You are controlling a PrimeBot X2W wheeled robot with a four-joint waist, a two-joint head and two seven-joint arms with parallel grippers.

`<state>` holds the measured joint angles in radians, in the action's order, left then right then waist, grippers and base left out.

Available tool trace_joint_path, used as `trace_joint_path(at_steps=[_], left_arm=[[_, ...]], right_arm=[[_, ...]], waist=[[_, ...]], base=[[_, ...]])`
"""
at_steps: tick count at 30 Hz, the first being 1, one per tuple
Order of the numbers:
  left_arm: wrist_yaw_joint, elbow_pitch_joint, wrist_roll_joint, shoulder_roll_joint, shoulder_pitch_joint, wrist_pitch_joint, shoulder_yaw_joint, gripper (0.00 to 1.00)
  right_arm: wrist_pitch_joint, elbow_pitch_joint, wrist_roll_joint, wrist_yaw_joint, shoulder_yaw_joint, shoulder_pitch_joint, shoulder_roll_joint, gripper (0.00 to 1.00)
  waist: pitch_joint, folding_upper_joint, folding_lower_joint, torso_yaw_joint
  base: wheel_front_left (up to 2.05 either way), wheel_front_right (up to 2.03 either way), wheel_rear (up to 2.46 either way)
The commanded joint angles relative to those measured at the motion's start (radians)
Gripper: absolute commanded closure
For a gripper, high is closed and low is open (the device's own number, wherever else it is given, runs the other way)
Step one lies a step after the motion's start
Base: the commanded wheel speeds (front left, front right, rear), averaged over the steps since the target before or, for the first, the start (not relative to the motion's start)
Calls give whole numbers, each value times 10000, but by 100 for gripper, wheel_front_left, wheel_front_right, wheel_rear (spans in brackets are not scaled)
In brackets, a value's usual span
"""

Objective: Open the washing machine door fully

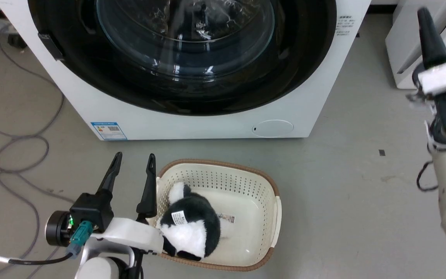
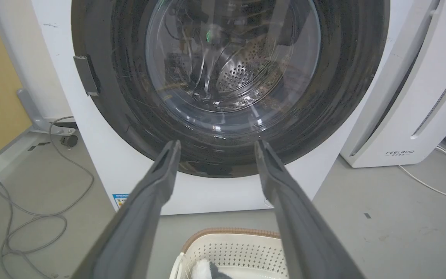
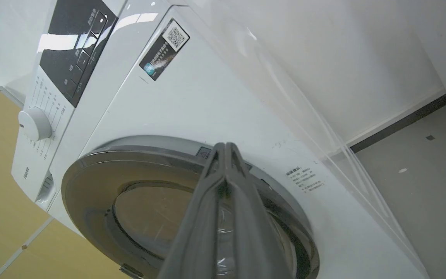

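The washing machine door (image 1: 192,91) sits at 12 o'clock in the head view, shut and flush in the front of the white washer (image 1: 215,124). A small grey tab (image 1: 50,46) stands on its rim at about 9 o'clock of the disc. I cannot tell whether that tab is handle or hinge, and that is the first risk: a pull on the wrong side would strain the door and gain nothing.

The right end effector (image 3: 225,146) is raised at 2 o'clock, fingers pressed together on nothing, pointing at the door's upper rim. Closed like that it can only hook or push, and it may well slip on the glossy black ring. If the door swings toward 3 o'clock, the white appliance (image 1: 412,50) just beside the washer could stop it short of fully open. The left end effector (image 1: 135,155), at 7 o'clock, has its fingers spread apart and empty; it may lie in the door's outward path.

Through the glass the perforated drum (image 2: 246,73) shows, but I cannot make out its contents. On the floor (image 1: 343,193) at 6 o'clock, a cream basket (image 1: 242,167) holds a black-and-white plush toy (image 1: 192,228), near enough for a moving arm to knock. Cables (image 1: 14,155) loop at 9 o'clock.
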<state>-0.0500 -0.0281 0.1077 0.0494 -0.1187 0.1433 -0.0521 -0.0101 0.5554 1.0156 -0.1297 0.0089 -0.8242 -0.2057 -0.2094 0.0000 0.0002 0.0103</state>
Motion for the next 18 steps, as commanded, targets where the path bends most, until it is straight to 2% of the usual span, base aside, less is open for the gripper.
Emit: trace_joint_path(at_steps=[1,4,7,18], left_arm=[[-90,-14,39,7,-231,120,-33,0],[-119,-13,53,7,-314,162,-40,0],[-173,18,52,7,-460,225,-70,0],[-352,48,98,8,-815,455,-76,0]], right_arm=[[111,434,332,-7,211,-702,-159,100],[289,809,449,-7,468,-1231,-215,100],[555,1429,197,-7,1208,-1990,-327,100],[1254,3178,416,-8,2676,-4547,-61,100]], waist=[[-141,0,-2,-26],[-270,0,-2,-32],[-470,0,-2,-34],[-1114,0,-2,-11]], base=[[0,0,0],[0,0,0],[0,0,0],[0,0,0]])
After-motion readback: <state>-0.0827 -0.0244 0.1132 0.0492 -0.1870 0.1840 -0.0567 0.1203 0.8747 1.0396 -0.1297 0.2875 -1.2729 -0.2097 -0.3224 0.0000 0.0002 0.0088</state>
